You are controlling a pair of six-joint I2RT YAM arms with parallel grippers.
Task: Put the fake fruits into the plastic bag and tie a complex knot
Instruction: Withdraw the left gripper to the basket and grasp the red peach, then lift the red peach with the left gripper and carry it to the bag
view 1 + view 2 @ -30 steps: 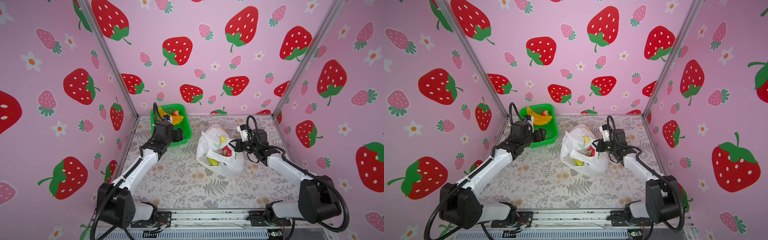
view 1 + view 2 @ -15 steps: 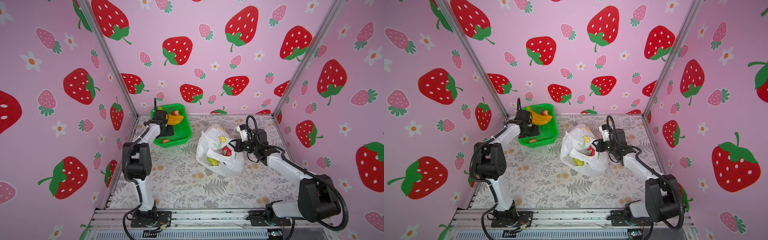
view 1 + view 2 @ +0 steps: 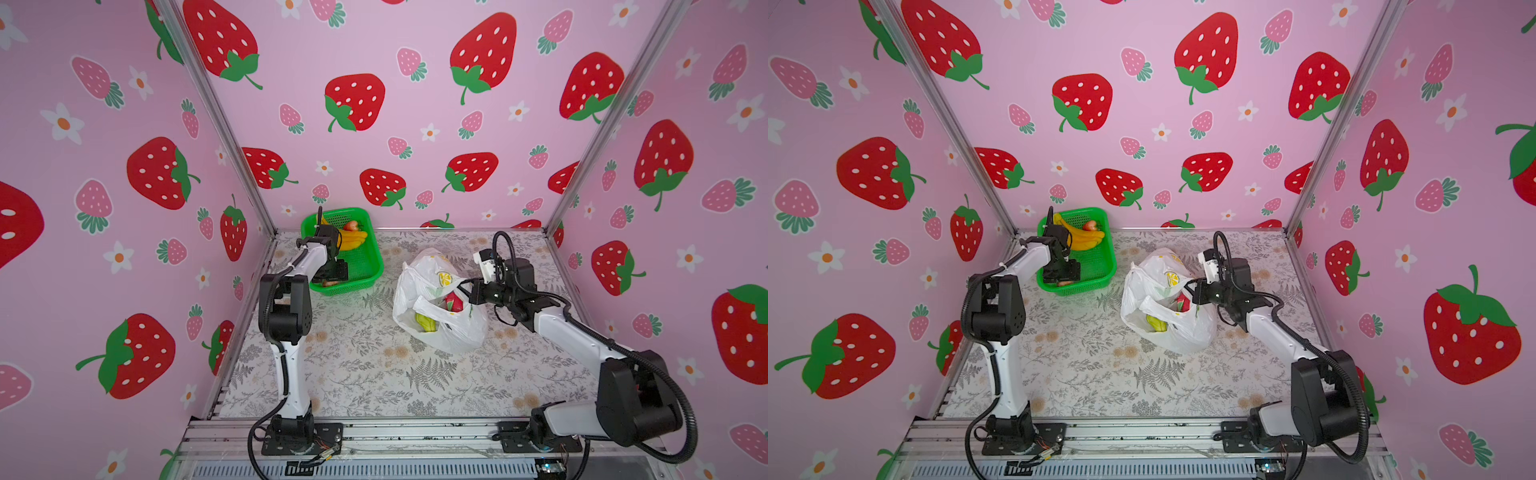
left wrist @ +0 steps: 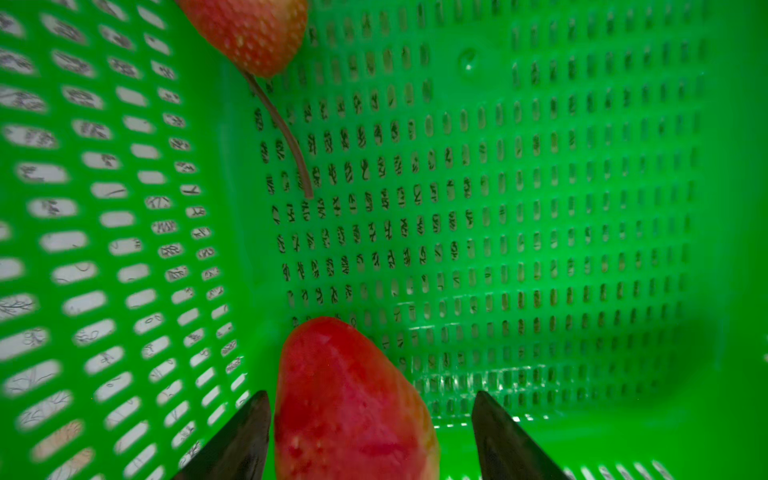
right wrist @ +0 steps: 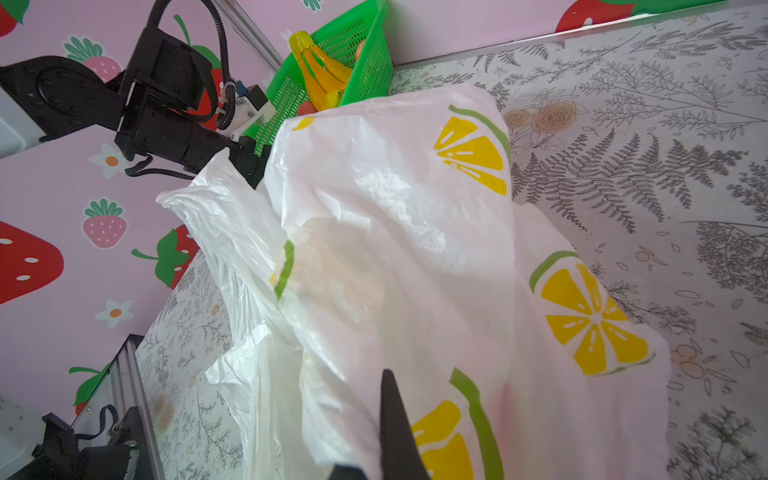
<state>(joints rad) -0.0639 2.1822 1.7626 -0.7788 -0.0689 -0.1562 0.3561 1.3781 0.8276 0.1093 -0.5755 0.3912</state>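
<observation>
Left hand [image 3: 331, 276] is down inside the green basket [image 3: 372, 262], which sits at the upper left of the bench [image 3: 353, 374] in both top views. On its wrist camera I read this hand as spread. The two dark fingers [image 4: 245, 436] stand either side of a red fruit [image 4: 353, 395] lying on the basket floor. One finger is just beside the fruit and the other is clearly apart from it. I cannot tell whether the near one touches. A second red fruit [image 4: 249, 33] with a thin brown stem lies further along the basket floor. The bananas [image 3: 353, 240] rest at the far end of the basket.

Right hand [image 3: 469, 291] is pressed together, pinching the edge of the bag [image 3: 457, 332]. The bag sits right of centre on the bench, a small gap from the basket, with its mouth gaping. Inside it I see a pink-red fruit [image 3: 454, 301] and a green-yellow fruit [image 3: 426, 322]. On the right wrist camera one dark fingertip [image 5: 395, 415] shows against the bag's film.
</observation>
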